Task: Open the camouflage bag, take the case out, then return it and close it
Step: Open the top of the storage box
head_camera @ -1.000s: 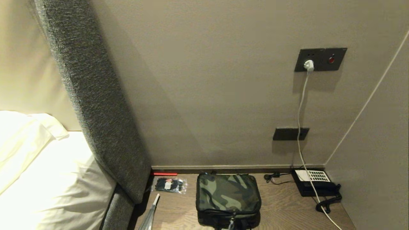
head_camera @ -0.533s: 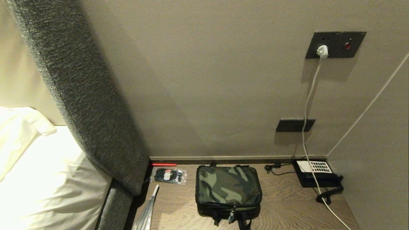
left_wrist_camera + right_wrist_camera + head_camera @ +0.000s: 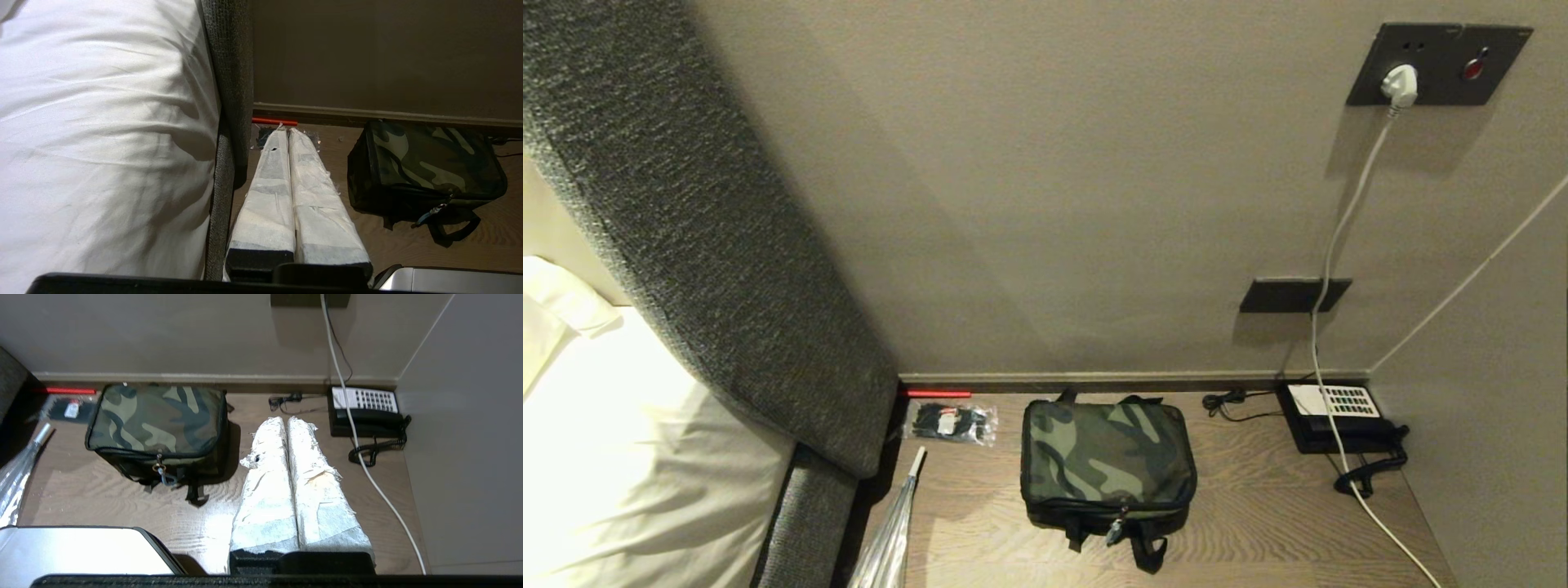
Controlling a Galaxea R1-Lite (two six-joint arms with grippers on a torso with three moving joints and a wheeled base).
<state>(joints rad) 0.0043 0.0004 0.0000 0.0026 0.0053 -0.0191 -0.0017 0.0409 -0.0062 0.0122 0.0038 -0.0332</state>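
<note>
We see bare floor (image 3: 1241,523) right of the bag (image 3: 1107,457); the packet (image 3: 949,422) and headboard (image 3: 727,269) crowd its left.

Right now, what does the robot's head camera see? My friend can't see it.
A zipped-shut camouflage bag sits on the wooden floor by the wall. A black telephone is in the right corner, a clear packet to the left beside the bed.

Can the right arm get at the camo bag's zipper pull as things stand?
Probably yes. The right gripper, jaws shut, hangs above bare wooden floor beside the camouflage bag. The zipper pull hangs on the bag's near face, uncovered. The phone and white cable lie on the other side.
</note>
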